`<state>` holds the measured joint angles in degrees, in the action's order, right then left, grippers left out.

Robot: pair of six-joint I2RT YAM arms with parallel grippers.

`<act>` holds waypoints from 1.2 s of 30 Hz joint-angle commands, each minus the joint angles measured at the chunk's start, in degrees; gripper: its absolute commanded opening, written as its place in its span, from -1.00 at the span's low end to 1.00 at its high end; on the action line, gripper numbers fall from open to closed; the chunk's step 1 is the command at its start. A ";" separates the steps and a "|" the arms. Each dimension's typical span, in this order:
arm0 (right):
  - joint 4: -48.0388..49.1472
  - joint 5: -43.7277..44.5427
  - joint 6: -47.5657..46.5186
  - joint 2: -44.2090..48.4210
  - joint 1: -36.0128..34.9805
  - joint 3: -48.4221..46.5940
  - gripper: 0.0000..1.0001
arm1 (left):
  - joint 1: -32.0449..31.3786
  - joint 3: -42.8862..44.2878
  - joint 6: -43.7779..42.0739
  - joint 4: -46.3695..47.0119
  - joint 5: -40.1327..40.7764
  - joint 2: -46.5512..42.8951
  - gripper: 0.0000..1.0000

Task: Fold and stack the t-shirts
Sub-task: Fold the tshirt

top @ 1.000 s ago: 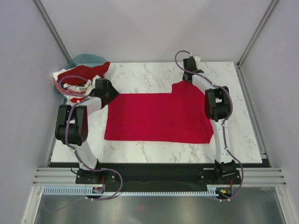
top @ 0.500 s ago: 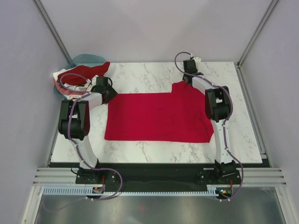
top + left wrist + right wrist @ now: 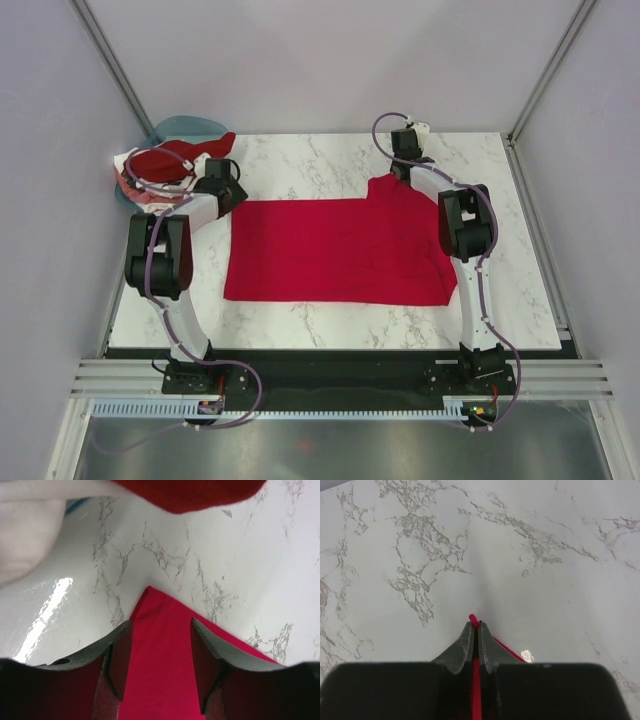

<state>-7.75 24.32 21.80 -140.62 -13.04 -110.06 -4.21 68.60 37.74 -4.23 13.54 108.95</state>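
Note:
A bright crimson t-shirt [image 3: 340, 250] lies spread flat in the middle of the marble table. Over its far left corner my left gripper [image 3: 228, 187] stands open; in the left wrist view the fingers [image 3: 161, 626] straddle the pointed corner of the crimson cloth [image 3: 160, 660] without pinching it. At the far right corner my right gripper [image 3: 405, 165] is shut on the shirt's edge; the right wrist view has a thin red fold [image 3: 473, 619] sticking out between the closed tips [image 3: 476, 627]. More t-shirts, dark red and white, sit in a heap [image 3: 160, 170] at the far left.
The heap rests in a teal basin [image 3: 185, 127] at the table's far left corner. Dark red cloth [image 3: 190, 492] and white cloth [image 3: 25, 535] from it hang just beyond the left gripper. Grey walls close in on both sides.
The right gripper has closed on the shirt's far right corner. The left gripper has shifted slightly farther back, onto the far left corner.

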 commanded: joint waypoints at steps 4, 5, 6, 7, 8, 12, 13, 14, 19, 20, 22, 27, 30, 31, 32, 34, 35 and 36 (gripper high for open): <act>-2.18 0.20 0.08 1.48 -0.41 1.60 -0.87 | 0.34 7.49 -0.65 -4.72 3.69 4.24 0.05; -2.10 0.29 0.08 1.49 -0.41 1.69 -0.87 | 0.34 8.47 -0.65 -7.08 3.43 4.95 0.03; -2.18 0.21 0.08 1.49 -0.32 1.69 -0.87 | 0.34 10.40 -0.82 -7.80 3.16 5.83 -0.01; -2.18 0.29 0.08 1.57 -0.41 1.69 -0.87 | 0.34 11.20 -0.91 -8.86 2.98 6.97 -0.04; -2.18 0.47 0.17 1.49 -0.32 1.69 -0.87 | 0.34 11.73 -0.65 -9.65 3.07 7.33 -0.06; -2.01 0.56 0.17 1.57 -0.41 1.78 -0.87 | 0.34 12.00 0.23 -11.14 3.59 7.68 -0.08; -2.01 0.56 0.17 1.57 -0.32 1.87 -0.87 | 0.34 11.82 0.67 -11.41 4.03 7.60 -0.08; -2.01 0.56 0.26 1.57 -0.32 1.87 -0.87 | 0.25 11.65 0.76 -11.50 4.21 7.34 -0.07; -2.09 0.56 0.35 1.57 -0.32 1.87 -0.87 | 0.25 12.08 0.94 -12.90 4.39 7.68 0.01; -2.01 0.64 0.35 1.66 -0.32 1.87 -0.87 | 0.34 12.43 0.85 -13.34 3.78 7.86 -0.01; -2.01 0.73 0.35 1.66 -0.32 1.87 -0.88 | 0.34 13.84 0.85 -14.14 2.29 9.17 -0.06; -1.74 0.73 0.52 2.19 -0.23 2.75 -0.88 | 0.43 17.18 0.41 -17.57 -0.44 11.81 -0.05; -1.57 1.00 0.52 2.36 -0.32 3.01 -0.87 | 0.43 17.62 0.14 -17.83 -0.62 12.08 -0.19; -1.48 1.00 0.61 2.36 -0.32 3.01 -0.88 | 0.52 17.54 0.23 -17.83 -0.62 11.99 -0.34; -1.39 1.26 0.52 2.45 -0.32 3.10 -0.89 | 0.52 17.36 0.23 -17.83 -0.36 11.82 -0.75; -1.04 1.44 0.87 2.98 -0.23 3.80 -0.93 | 0.43 16.66 0.49 -17.40 0.25 10.77 -0.96; -0.87 1.44 0.96 3.15 -0.15 4.06 -0.94 | 0.43 15.52 0.58 -16.17 0.87 10.41 -0.96; -0.60 1.52 1.05 3.33 -0.15 4.24 -0.98 | 0.34 15.08 0.67 -15.90 1.22 9.89 -0.96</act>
<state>-6.09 24.64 22.11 -139.48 -13.08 -107.66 -3.77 84.36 37.91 -20.97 13.91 119.48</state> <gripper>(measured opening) 0.076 0.030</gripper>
